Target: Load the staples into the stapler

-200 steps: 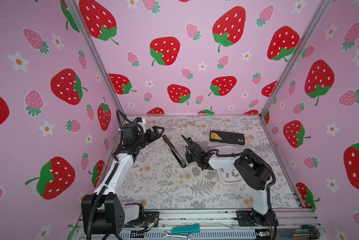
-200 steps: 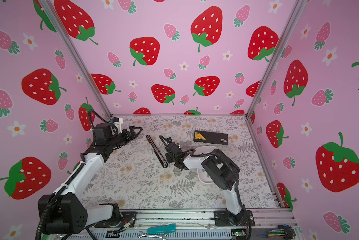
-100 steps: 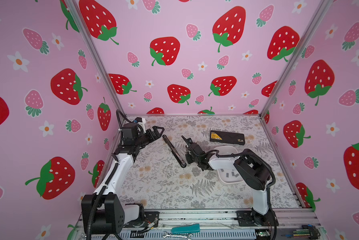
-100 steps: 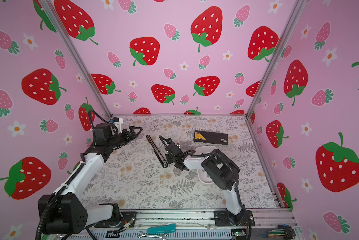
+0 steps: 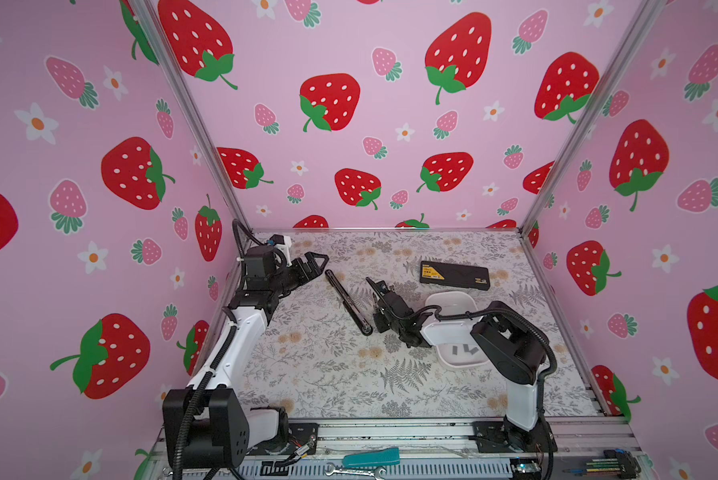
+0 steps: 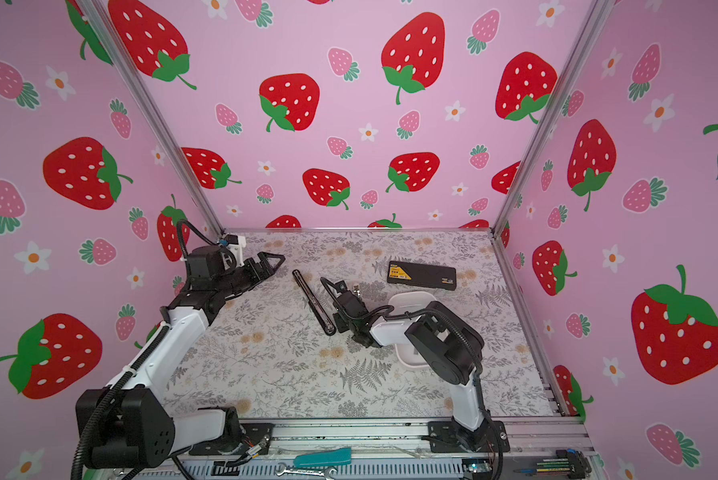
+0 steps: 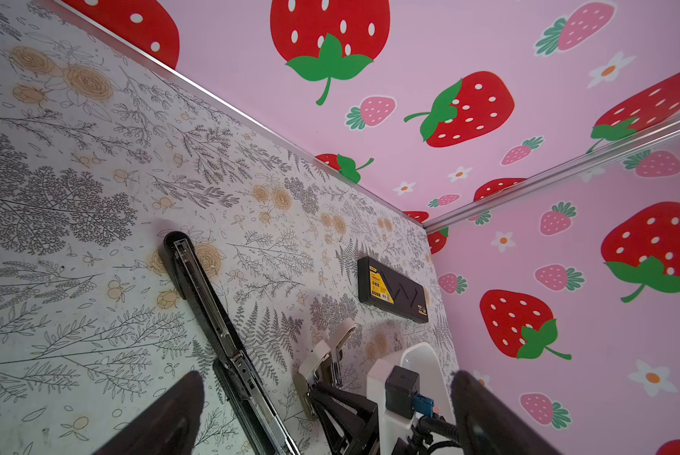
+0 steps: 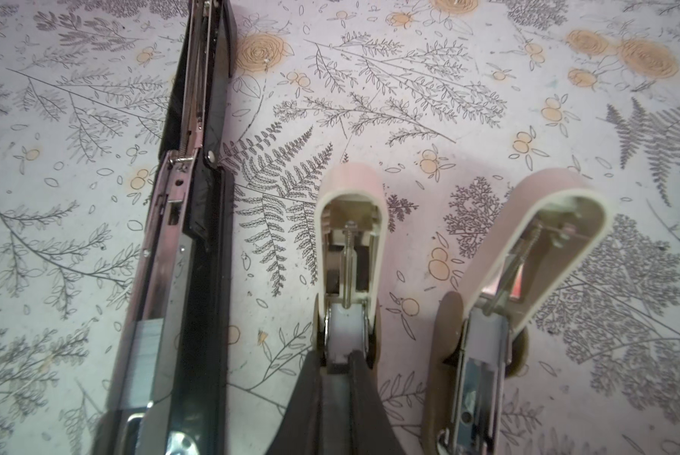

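Hovering apart, the left end effector (image 5: 322, 261) is wide open, while the right end effector (image 8: 336, 370), closed, sits at the open middle cream stapler (image 8: 350, 189) — any load unclear.

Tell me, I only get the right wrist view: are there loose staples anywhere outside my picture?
Observer: Yes, a top view shows a few grey staples lying in a white tray, partly under the right arm.
Operator: Where's the left gripper?
Observer: The left gripper is open and empty, raised near the far end of the black stapler.
Operator: Anything else lying around?
Observer: A black box with a yellow label lies flat, farther back than the tray.
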Robot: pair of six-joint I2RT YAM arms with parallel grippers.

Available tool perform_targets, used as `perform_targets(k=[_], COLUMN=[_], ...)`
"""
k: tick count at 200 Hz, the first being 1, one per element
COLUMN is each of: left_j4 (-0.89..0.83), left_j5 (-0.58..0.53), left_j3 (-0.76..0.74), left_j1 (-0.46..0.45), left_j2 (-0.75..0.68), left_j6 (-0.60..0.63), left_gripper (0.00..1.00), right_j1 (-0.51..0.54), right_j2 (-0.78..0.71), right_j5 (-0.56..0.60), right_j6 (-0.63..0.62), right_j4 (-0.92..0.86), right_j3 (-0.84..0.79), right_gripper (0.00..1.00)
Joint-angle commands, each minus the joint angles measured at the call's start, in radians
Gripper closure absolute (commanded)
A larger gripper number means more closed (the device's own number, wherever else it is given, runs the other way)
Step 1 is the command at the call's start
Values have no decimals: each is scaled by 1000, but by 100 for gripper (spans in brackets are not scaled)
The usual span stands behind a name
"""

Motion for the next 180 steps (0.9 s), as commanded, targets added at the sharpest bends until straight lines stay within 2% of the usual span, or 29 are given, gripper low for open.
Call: perform_targets(k=[1, 36, 180], left_j4=[20, 18, 18], left_j5=[17, 17, 15], left_j3=[26, 28, 29], left_j1=[3, 2, 0], left_j2=[-4, -3, -1], left_j6=[-1, 1, 2], left_gripper=[1, 1, 1], right_j1=[4, 5, 3], right_j2=[-68, -87, 12], right_j5=[19, 29, 22], right_j6=[-13, -22, -37], right_j4=[-2, 15, 19], right_j3=[-11, -30, 16], right_gripper=[92, 91, 91])
